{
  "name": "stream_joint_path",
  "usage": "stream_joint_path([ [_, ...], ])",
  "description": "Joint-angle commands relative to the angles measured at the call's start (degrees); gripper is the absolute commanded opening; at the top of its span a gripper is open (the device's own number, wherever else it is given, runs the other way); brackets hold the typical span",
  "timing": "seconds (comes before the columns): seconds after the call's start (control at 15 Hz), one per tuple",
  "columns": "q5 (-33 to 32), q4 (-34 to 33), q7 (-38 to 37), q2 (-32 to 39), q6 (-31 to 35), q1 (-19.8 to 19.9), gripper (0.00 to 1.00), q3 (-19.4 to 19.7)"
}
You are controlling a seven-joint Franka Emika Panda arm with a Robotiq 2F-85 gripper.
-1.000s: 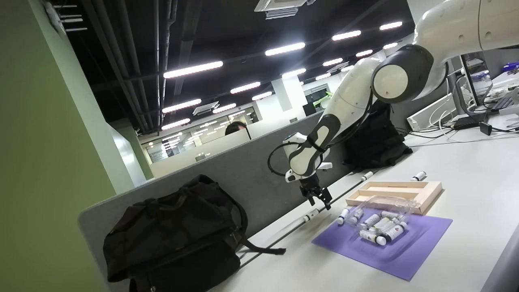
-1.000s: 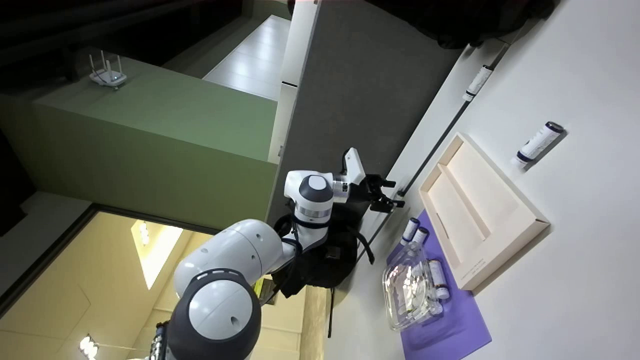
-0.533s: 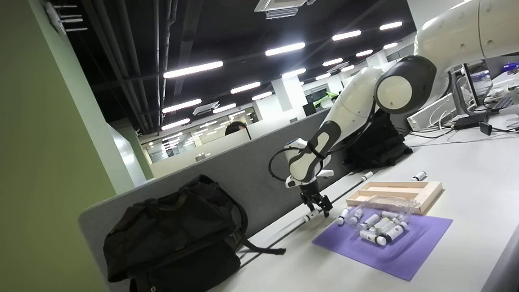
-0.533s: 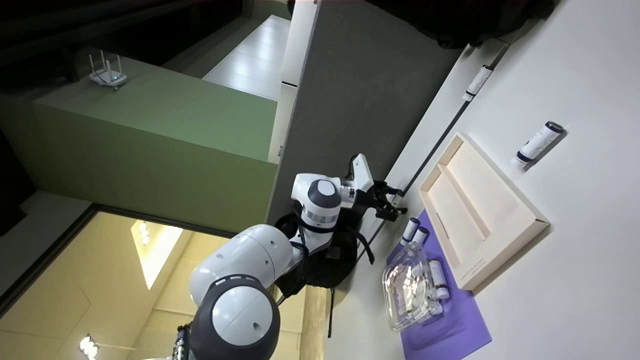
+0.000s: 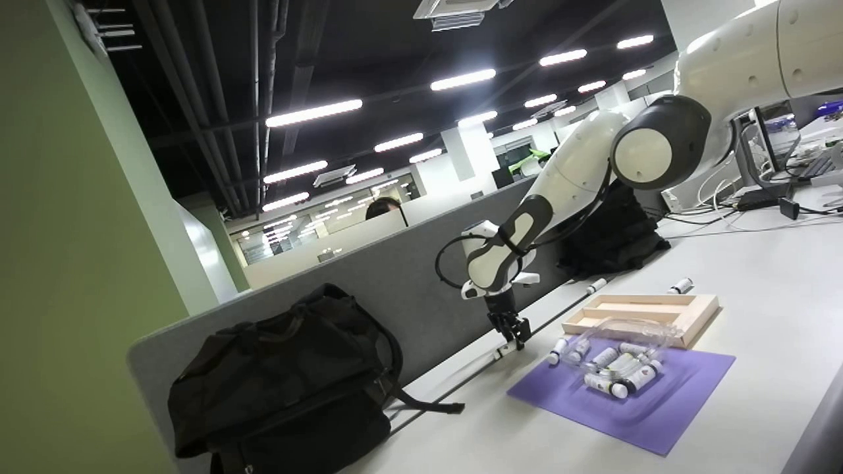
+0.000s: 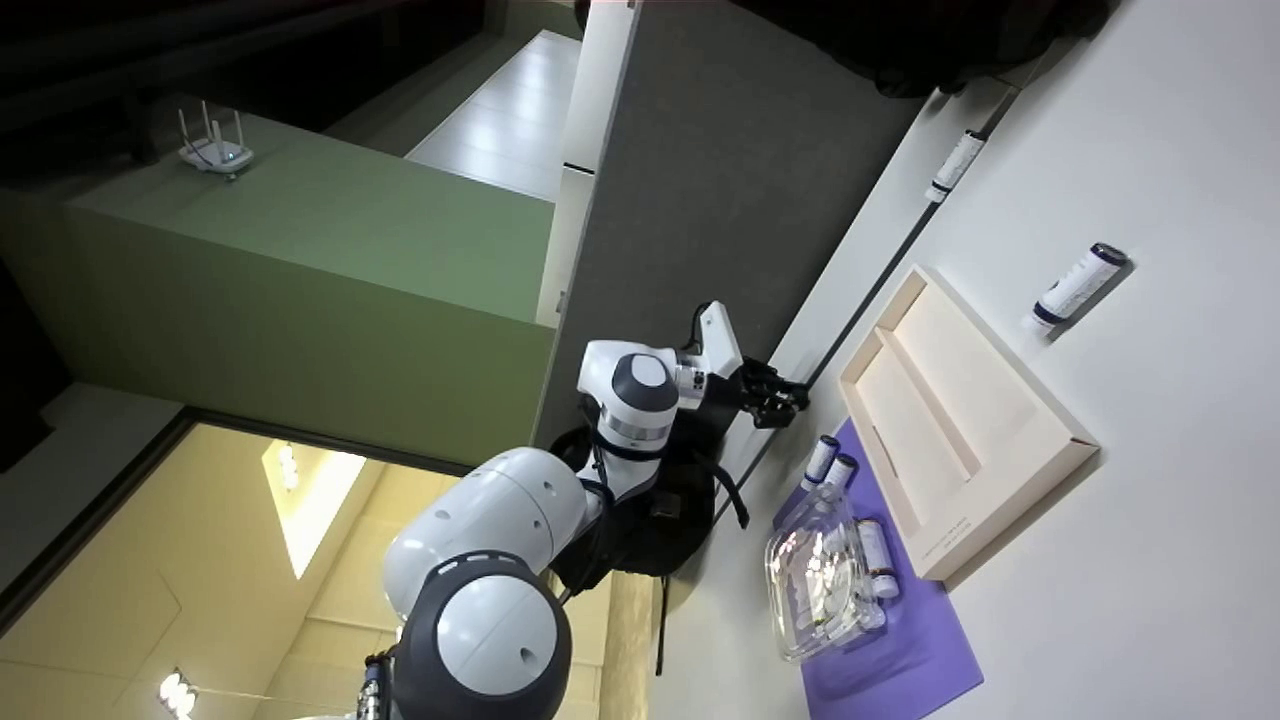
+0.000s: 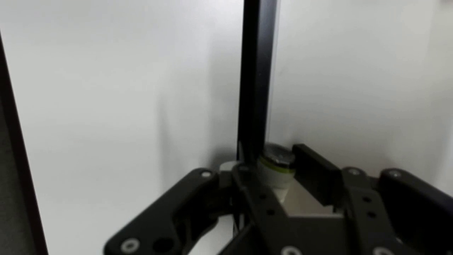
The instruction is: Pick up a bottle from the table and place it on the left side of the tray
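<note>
While the claw [image 7: 270, 158] is holding the bottle [image 7: 280, 179] clamped, I'm worrying about how near the dark end its grip seems to be sitting. The bottle is lying on its side on the counter [image 5: 784, 276], along the black strip [image 7: 254, 88], its other end jutting out past the claw. If lifted like that, the smooth, round body could be tilting or twisting loose. On the way to the tray [image 6: 1000, 505], a drooping end could be clipping the other bottles [image 5: 558, 349] by the mat [image 5: 691, 382] or catching on the raised rim; set across the divider [image 6: 930, 405], it would likely be rolling.

Pale, matte wood is making up the tray, square-cornered, shallow, split lengthwise into two troughs. Just beside it the purple mat is lying thin and flat, and over that a clear, round-cornered tub [image 6: 785, 610] is gleaming; whether the bottles showing through are sitting inside or beneath, I'm not able to tell. Behind, the partition [image 5: 421, 289] is looking dull and felt-like.
</note>
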State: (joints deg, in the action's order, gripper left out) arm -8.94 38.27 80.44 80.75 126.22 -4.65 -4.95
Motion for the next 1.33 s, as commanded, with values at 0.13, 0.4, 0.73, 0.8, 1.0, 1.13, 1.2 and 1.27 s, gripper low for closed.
stream_joint_path([
  [0.13,-0.04,-2.39,-2.74,0.36,-3.72,0.08,0.13,1.25],
  [0.4,-0.39,0.21,-9.04,-7.03,-18.12,-0.57,0.13,4.04],
  [0.73,0.63,4.55,-11.22,-17.15,-28.58,1.41,0.13,3.87],
  [0.8,0.93,5.72,-10.72,-17.85,-28.33,2.34,0.13,3.65],
  [1.0,2.05,13.80,-9.25,-21.09,-24.09,5.02,0.13,2.99],
  [1.13,2.11,19.98,-7.51,-22.44,-18.46,6.63,0.13,2.88],
  [1.2,1.93,22.79,-6.98,-22.77,-15.81,7.43,0.13,2.89],
  [1.27,2.00,25.57,-6.64,-23.16,-13.60,8.21,0.13,2.84],
])
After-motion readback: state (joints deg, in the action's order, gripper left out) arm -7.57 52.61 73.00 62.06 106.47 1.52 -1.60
